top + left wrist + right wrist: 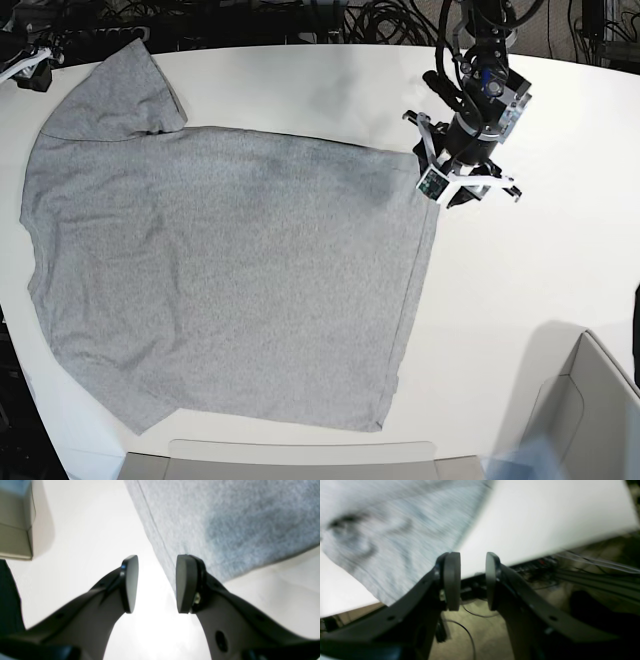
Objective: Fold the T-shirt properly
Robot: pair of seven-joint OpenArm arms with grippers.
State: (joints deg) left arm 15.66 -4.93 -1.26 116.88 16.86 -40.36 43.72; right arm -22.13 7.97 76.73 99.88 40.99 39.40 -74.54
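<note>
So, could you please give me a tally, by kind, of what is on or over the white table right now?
Garments: 1, the grey T-shirt, spread flat on the white table.
Robot hands: 2, the left hand, open by the shirt's hem corner, and the right hand, open at the table's far corner.
Boxes: 1, a cardboard box.
Total: 4.
</note>
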